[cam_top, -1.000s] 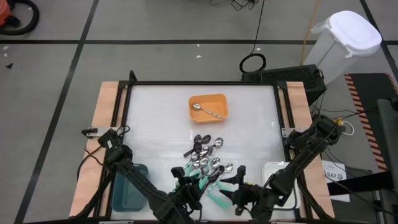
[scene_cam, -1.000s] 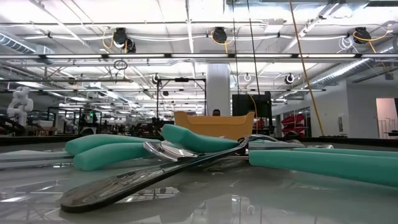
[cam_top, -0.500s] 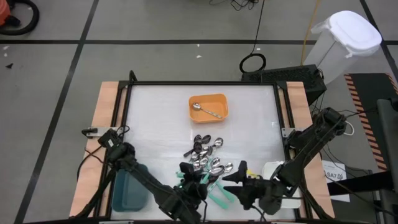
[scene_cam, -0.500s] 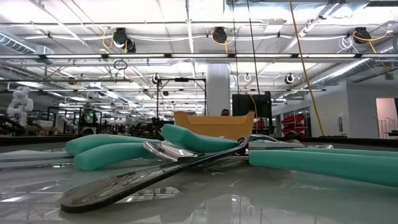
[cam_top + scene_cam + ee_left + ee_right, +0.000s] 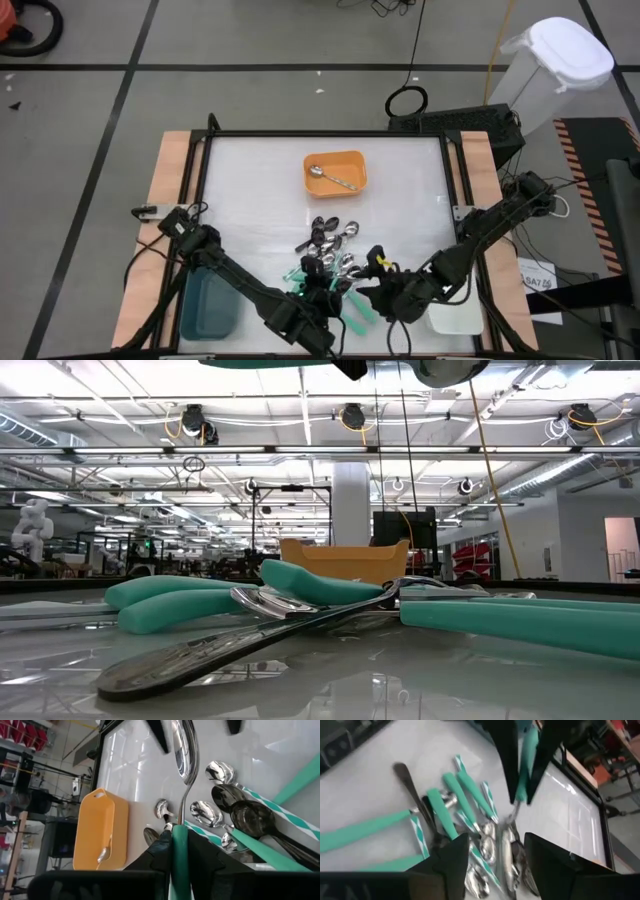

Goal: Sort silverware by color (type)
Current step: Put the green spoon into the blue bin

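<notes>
The arms cover the near part of the spoon pile (image 5: 332, 262) in the high view. The left gripper (image 5: 179, 837) is clamped on a teal-handled spoon (image 5: 181, 755) above the pile. The right gripper (image 5: 378, 290) stands wide, empty, beside it. An orange tray (image 5: 336, 172) holds one silver spoon (image 5: 330, 176). The teal tray's (image 5: 208, 305) contents cannot be made out.

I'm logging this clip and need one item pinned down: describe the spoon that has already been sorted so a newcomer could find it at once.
Start at the white table and look to its far middle, where the orange tray sits apart from the spoon pile nearer the arms. In that tray lies one all-silver spoon. It is the only spoon in any tray; all the others lie loose on the table or are held.
</notes>
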Robot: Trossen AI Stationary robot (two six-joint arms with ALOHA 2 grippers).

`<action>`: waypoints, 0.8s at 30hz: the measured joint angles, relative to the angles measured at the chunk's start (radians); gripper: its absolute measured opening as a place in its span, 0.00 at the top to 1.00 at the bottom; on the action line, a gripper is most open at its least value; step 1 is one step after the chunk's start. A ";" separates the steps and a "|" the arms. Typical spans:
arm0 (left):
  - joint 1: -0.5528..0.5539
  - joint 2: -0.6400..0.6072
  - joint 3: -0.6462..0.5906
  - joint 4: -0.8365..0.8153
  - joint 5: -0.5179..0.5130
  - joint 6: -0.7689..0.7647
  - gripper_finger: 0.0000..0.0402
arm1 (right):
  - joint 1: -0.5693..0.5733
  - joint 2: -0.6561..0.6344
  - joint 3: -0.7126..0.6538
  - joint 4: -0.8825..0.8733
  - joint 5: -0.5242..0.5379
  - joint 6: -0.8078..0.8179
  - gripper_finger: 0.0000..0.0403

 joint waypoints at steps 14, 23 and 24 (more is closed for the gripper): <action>0.000 0.000 0.000 0.006 0.020 0.036 0.89 | -0.022 0.000 0.000 -0.055 -0.073 0.075 0.90; 0.029 0.000 -0.001 0.003 0.035 -0.152 0.84 | -0.021 0.001 0.000 -0.072 -0.075 0.074 0.98; 0.036 0.000 -0.001 0.005 0.050 -0.170 0.82 | -0.021 0.001 0.000 -0.081 -0.072 0.074 0.98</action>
